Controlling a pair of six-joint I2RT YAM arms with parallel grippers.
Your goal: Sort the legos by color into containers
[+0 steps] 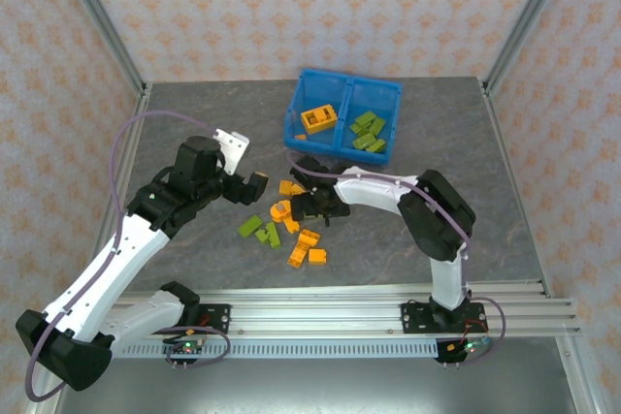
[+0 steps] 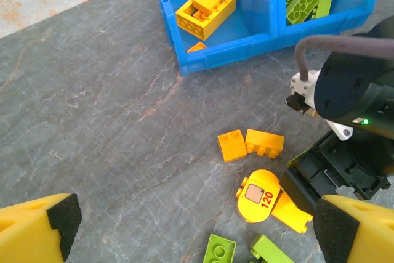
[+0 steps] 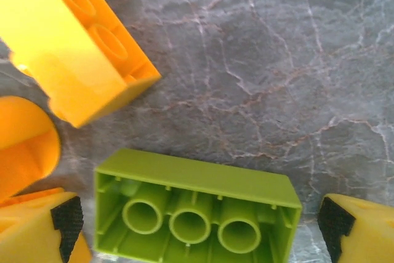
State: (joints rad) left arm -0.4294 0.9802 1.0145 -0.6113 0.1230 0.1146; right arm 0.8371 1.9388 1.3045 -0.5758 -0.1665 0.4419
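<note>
My right gripper (image 3: 200, 221) stands spread, one pad at each short end of a lime green plastic studded brick (image 3: 191, 192), which lies hollow side up on the grey marbled table (image 3: 277, 60), not yet pinched. A long orange plastic brick (image 3: 74, 47) lies close at ten o'clock. The green one sits a little turned, so I would square the wrist first, close gently, then lift straight up. In the top view the translucent blue plastic bin (image 1: 396, 94) is at one o'clock. My left gripper (image 2: 198, 227) hovers spread, holding nothing

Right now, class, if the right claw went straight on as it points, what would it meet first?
Probably the upturned lime green brick, centred under the open right claw; depth is unclear.
</note>
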